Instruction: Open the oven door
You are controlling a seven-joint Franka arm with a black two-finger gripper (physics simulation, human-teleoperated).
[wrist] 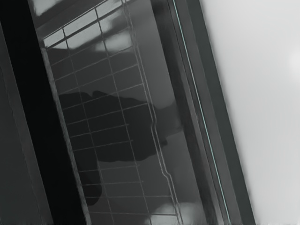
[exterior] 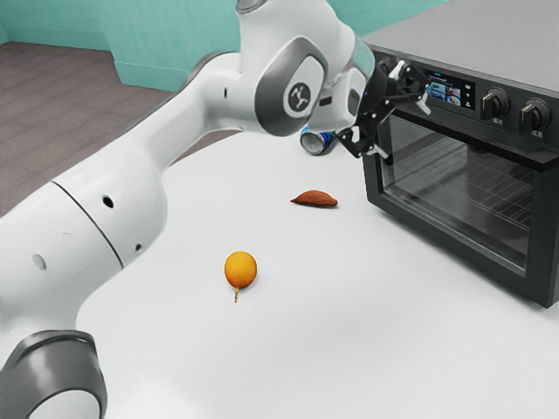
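The black gripper (exterior: 404, 130) is at the near upper corner of the oven (exterior: 472, 35) in the exterior view, its two fingers spread apart with nothing visible between them. Beside it, the oven door (exterior: 454, 196) stands closed, with a dark handle bar (exterior: 511, 148) along its top edge. Whether the fingers touch the door or the bar, I cannot tell. In the wrist view, the hand faces the door glass (wrist: 164, 112), through which a wire rack shows; a dark band (wrist: 35, 112) runs along one side of the glass.
On the white table (exterior: 332, 349) lie a reddish-brown sweet potato (exterior: 315, 199) and an orange round fruit (exterior: 240, 270) with a stem. A blue can (exterior: 316, 141) is on its side behind the gripper. Knobs (exterior: 495, 103) and a small display (exterior: 444, 90) sit above the door.
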